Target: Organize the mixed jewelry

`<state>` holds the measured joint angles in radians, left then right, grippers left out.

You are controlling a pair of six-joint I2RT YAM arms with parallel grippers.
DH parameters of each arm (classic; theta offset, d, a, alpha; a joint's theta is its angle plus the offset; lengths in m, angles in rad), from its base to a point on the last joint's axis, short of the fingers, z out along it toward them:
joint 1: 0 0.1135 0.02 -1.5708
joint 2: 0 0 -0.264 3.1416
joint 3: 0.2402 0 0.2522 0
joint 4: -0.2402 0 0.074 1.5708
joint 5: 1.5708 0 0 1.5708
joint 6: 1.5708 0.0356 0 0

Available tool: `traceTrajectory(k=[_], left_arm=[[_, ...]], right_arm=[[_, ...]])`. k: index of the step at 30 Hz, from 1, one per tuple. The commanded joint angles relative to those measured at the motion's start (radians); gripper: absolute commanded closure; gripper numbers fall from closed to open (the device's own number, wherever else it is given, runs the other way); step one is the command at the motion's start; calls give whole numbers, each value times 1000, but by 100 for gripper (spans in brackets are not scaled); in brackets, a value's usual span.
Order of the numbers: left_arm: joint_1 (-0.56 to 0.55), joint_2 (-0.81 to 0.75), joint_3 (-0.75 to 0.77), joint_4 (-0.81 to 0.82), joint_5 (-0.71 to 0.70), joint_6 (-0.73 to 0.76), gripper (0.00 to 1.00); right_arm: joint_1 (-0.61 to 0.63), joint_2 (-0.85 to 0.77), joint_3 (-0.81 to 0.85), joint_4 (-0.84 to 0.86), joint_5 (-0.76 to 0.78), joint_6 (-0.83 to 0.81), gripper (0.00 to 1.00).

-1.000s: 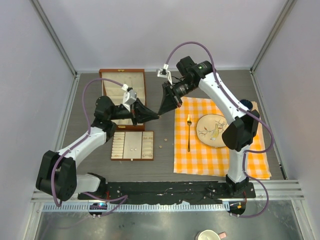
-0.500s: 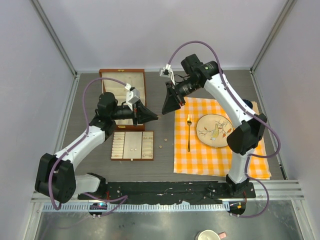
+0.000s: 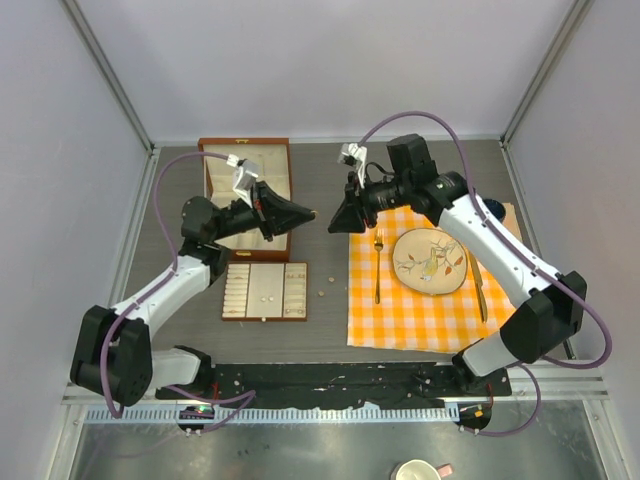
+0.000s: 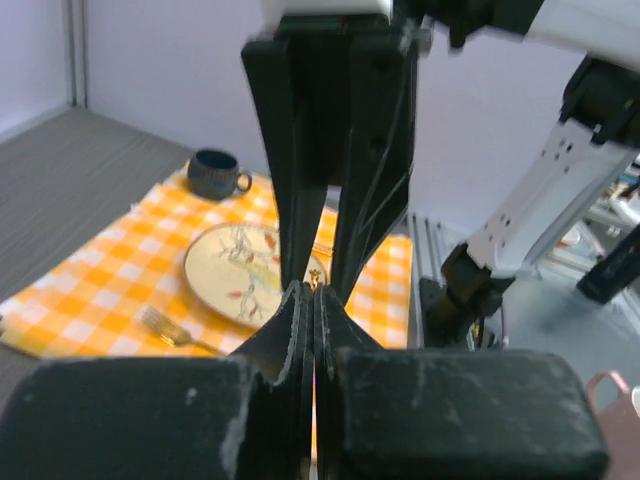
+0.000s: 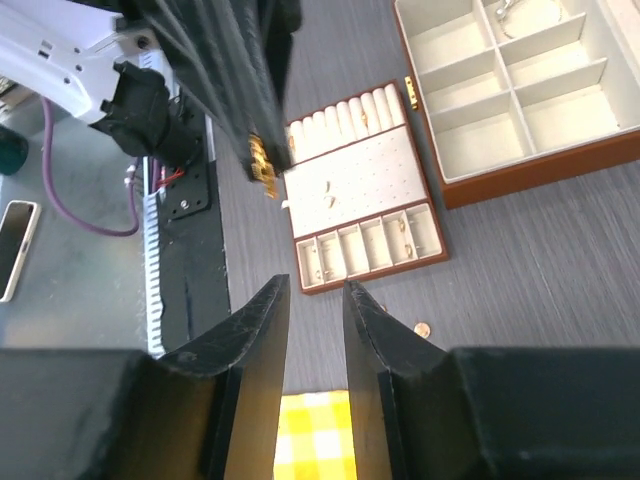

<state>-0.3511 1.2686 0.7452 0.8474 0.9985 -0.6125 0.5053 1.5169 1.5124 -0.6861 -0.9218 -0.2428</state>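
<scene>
Nearest you, the ring tray (image 3: 296, 288) already carries a couple of pearl studs (image 3: 266, 298). Two loose pieces (image 3: 322, 293) lie on the table (image 3: 190, 314) just beside it, so you're partway by my reckoning. Above, your left gripper (image 4: 314, 290) is pressed together on a tiny gold piece (image 5: 262, 166). The right gripper (image 5: 312, 288) stands spread and empty. Beyond sits the compartment box (image 3: 245, 143). Since a second ago the right fingers have parted and that arm has swung out rightward.
</scene>
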Motion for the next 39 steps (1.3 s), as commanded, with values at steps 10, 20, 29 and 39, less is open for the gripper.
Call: traceTrajectory(k=[10, 20, 29, 39], left_arm=[[4, 11, -75, 377, -198, -302, 100], [3, 20, -70, 377, -225, -280, 100], [4, 23, -66, 374, -219, -274, 100], [4, 20, -72, 374, -205, -277, 100]], right_arm=[[13, -52, -121, 563, 44, 361, 65], [27, -54, -121, 556, 5, 373, 66], [39, -54, -104, 546, -18, 379, 71], [42, -46, -92, 546, -15, 384, 76]])
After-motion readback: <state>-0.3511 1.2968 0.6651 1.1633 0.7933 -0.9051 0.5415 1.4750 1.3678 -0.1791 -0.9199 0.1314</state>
